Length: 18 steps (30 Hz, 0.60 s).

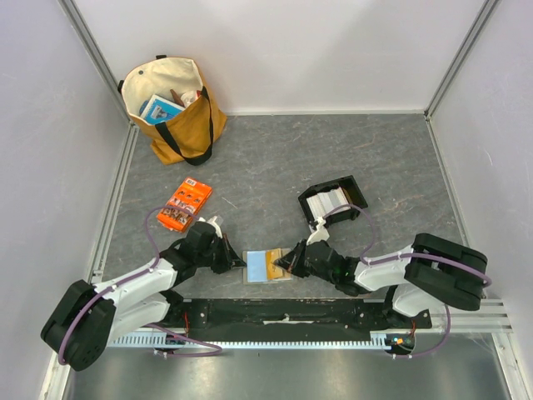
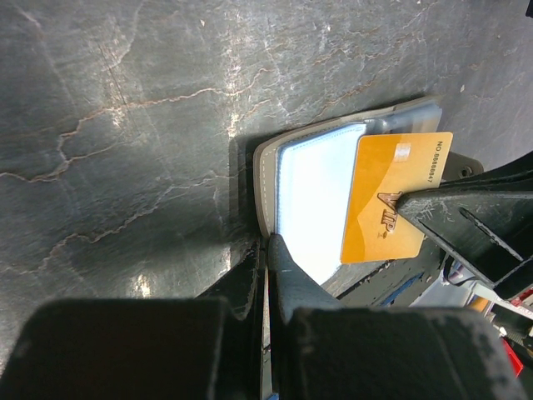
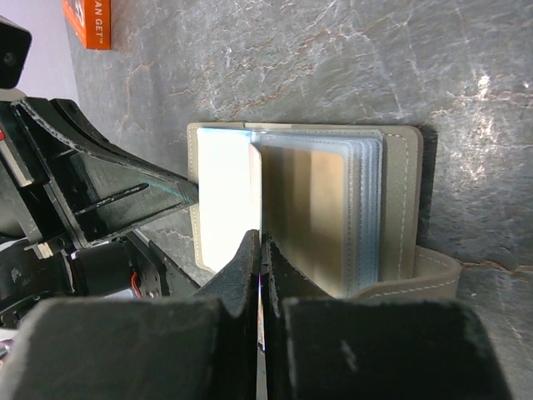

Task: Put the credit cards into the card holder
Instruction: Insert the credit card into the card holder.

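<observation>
The card holder (image 1: 255, 268) lies open on the grey table between both grippers, its pale inside and clear sleeves facing up (image 3: 406, 196). My left gripper (image 2: 268, 243) is shut on the holder's near left edge (image 2: 261, 179), pinning it. A gold credit card (image 2: 387, 196) marked VIP is held over the holder's right half, with my right gripper (image 3: 263, 242) shut on it. In the right wrist view that card shows edge-on between the fingers. More credit cards (image 1: 327, 200) stand stacked in a black tray. From above, the left gripper (image 1: 236, 259) and right gripper (image 1: 288, 264) face each other across the holder.
The black tray (image 1: 350, 187) sits behind the right arm. An orange printed packet (image 1: 185, 205) lies behind the left arm. A tan tote bag (image 1: 171, 108) with items inside stands at the back left. Walls and metal rails border the table.
</observation>
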Each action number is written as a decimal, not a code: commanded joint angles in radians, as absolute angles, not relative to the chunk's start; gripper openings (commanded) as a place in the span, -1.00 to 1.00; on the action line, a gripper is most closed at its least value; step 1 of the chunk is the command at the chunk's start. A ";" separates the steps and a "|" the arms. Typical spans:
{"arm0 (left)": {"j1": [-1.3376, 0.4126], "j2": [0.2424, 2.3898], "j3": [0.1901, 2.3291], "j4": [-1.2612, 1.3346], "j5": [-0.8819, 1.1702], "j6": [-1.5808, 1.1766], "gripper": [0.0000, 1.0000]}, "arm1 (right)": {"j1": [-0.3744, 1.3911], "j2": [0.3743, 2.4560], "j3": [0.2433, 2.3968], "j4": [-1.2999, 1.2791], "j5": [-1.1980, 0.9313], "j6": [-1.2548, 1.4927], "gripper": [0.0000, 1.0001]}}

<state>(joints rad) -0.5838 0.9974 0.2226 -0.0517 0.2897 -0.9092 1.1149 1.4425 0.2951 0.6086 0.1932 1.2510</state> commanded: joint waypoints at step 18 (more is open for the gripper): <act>-0.580 0.983 0.215 -0.035 0.290 -0.934 -0.96 | 1.114 1.562 0.256 0.810 0.155 1.331 -1.00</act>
<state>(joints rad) -0.5835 0.9939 0.2222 -0.0536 0.2890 -0.9092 1.1122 1.5406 0.2684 0.7700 0.1715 1.3109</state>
